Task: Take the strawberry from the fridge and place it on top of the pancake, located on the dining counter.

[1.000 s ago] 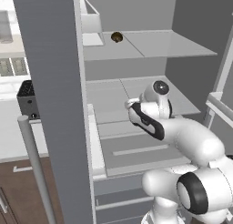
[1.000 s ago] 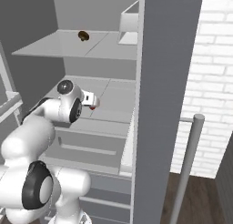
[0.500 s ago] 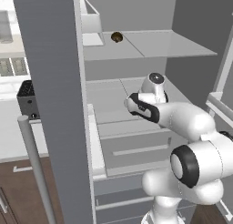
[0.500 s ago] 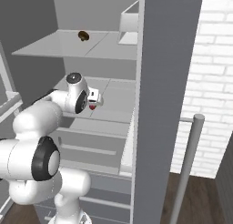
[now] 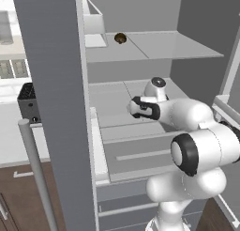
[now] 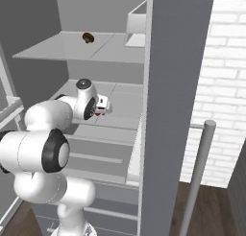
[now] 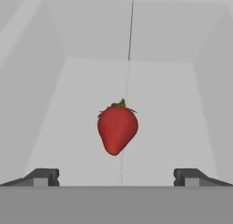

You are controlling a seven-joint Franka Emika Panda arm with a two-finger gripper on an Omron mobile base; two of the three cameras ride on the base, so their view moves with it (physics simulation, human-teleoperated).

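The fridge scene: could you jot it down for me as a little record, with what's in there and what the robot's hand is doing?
place: inside the open fridge
target: strawberry, lying on the middle shelf
gripper: open, facing the strawberry, fingertips on either side and short of it
held: nothing
upper shelf: small brown round item; white box

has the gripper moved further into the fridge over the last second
Yes. In the right base view the gripper has pushed deeper over the middle shelf of the fridge, toward the strawberry, with jaws open.
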